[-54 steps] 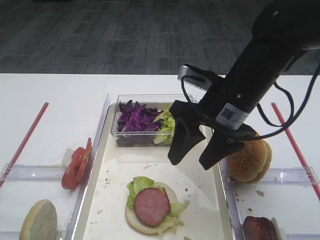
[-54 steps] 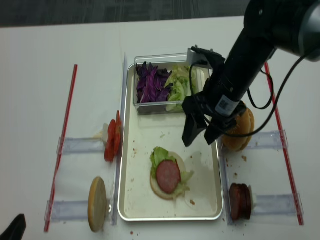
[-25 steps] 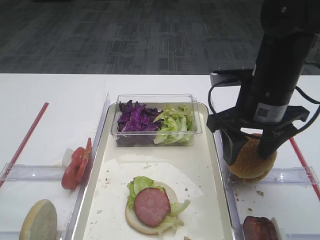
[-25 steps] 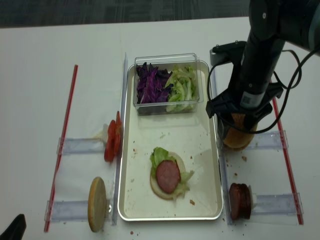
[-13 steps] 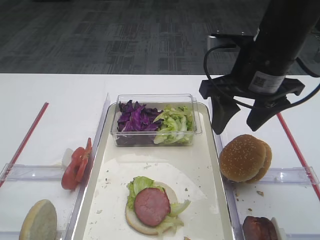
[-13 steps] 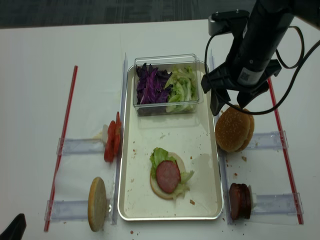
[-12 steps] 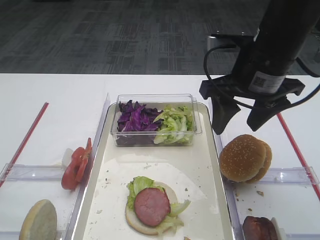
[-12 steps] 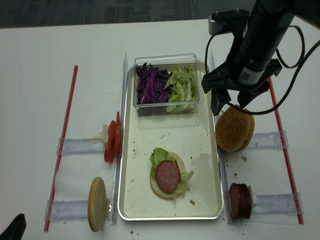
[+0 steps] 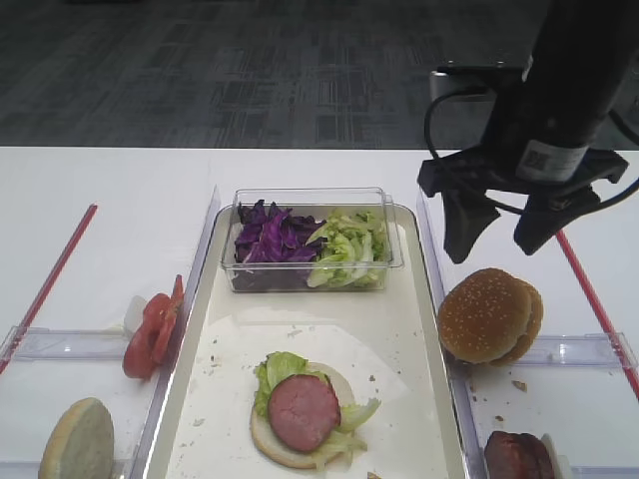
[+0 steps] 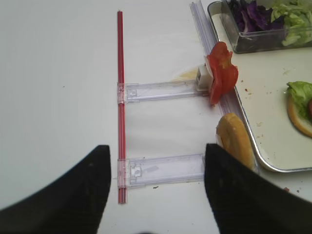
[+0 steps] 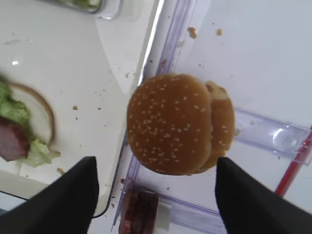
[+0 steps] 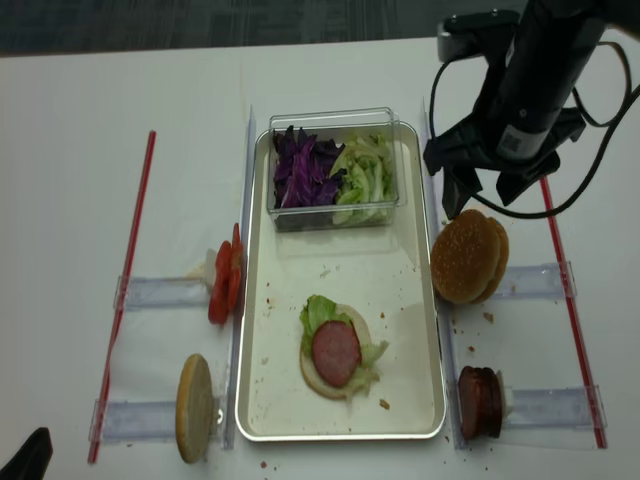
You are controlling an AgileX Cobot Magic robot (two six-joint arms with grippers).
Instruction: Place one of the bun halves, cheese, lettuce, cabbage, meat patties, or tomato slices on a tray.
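On the tray (image 9: 431,329) I already have a half-built burger: a pale bun base with lettuce (image 9: 283,367) and one meat patty (image 9: 303,411) stacked on it, near the front middle. The clear box (image 9: 310,197) at the tray's far end holds the purple cabbage (image 9: 268,236) beside more green leaves. No sesame top sits on the stack yet, and no tomato either, so I judge the build roughly midway.

My right gripper (image 9: 495,226) hangs above the sesame bun tops (image 9: 489,315), which lean together on their clear holder just outside the tray's right rim. Its jaws stand wide apart and hold nothing; in the wrist view the two fingers (image 11: 66,195) frame the buns from above without touching them. My left gripper (image 10: 153,195) also looks spread and empty, hovering over the table on the left side, near the tomato slices (image 9: 155,329) and the spare bun half (image 9: 78,441) standing on edge.

Spare patties (image 9: 519,454) wait at the front right. What remains, as I read it, is to bring one more ingredient onto the tray
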